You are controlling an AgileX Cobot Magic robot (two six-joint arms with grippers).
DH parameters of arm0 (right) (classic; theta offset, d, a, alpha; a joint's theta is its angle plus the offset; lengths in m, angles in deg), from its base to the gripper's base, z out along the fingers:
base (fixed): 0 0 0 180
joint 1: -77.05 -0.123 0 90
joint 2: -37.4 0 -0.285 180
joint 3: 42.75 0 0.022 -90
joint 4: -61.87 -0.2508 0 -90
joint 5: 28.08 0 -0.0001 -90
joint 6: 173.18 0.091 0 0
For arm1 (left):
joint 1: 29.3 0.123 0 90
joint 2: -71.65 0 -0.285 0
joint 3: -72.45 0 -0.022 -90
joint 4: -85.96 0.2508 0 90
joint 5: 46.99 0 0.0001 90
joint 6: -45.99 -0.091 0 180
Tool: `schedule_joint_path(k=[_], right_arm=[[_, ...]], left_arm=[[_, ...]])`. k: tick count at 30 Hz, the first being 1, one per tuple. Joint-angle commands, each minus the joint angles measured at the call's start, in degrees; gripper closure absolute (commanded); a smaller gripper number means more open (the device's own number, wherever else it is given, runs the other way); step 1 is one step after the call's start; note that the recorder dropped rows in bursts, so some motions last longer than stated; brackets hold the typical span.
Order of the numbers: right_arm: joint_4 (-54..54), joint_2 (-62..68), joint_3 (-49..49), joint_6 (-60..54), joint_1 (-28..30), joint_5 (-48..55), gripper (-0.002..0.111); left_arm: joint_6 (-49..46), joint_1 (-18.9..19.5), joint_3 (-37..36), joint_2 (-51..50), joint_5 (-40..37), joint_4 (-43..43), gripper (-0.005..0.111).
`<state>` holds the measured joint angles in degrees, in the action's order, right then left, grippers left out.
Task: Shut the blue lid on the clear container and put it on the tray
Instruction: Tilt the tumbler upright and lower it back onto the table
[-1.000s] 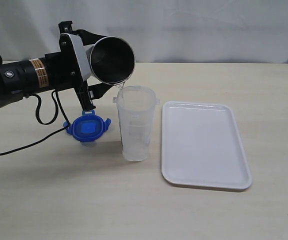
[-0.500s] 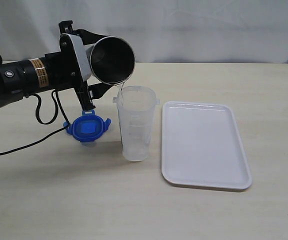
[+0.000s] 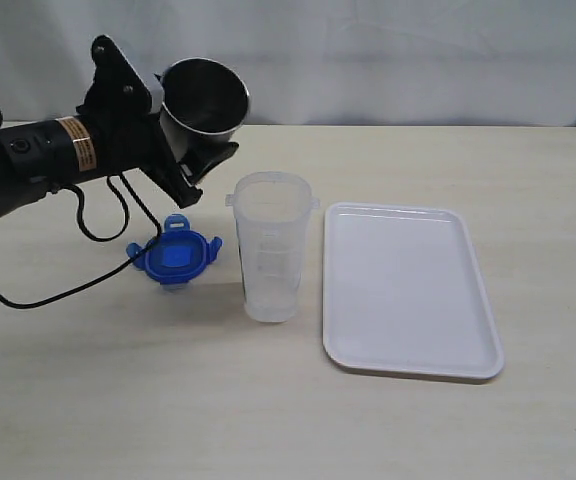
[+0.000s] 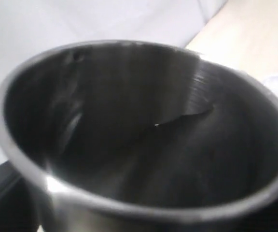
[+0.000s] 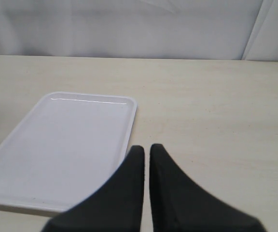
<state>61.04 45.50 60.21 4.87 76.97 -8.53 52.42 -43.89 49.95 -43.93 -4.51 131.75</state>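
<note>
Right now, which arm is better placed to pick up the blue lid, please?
Probably left: left gripper hangs close by the blue lid, though holding the steel cup; right gripper, shut and empty, sits beyond the tray.

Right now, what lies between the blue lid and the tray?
The clear container stands upright on the table between the blue lid and the tray, touching neither. The exterior view shows this.
</note>
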Motion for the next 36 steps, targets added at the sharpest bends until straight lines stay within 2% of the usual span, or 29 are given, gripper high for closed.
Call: schedule_joint_path(k=[1,9,13,16,25,30,36], right_arm=[[-0.22,-0.31,-0.17,0.31,-0.04,0.09,0.104],[-0.22,-0.31,-0.17,0.31,-0.04,0.09,0.104],[-0.22,-0.31,-0.17,0.31,-0.04,0.09,0.104],[-0.22,-0.31,-0.17,0.31,-0.04,0.09,0.104],[-0.22,-0.31,-0.17,0.31,-0.04,0.09,0.104],[-0.22,-0.31,-0.17,0.31,-0.04,0.09,0.104],[-0.22,-0.31,-0.17,0.31,-0.04,0.09,0.104]], left_arm=[[1.9,1.45,0.75,1.02,-0.97,-12.41,0.107],[14.7,8.0,4.64,-0.98,-1.53,-13.43,0.107],[18.97,10.57,7.81,-4.16,0.78,-13.33,0.107],[19.03,11.16,11.01,-7.55,2.47,-13.33,0.107],[19.17,11.22,19.97,-17.71,0.8,-13.43,0.107],[20.23,11.22,20.3,-20.42,1.39,-13.53,0.107],[15.76,11.22,20.3,-22.04,4.56,-18.66,0.107]])
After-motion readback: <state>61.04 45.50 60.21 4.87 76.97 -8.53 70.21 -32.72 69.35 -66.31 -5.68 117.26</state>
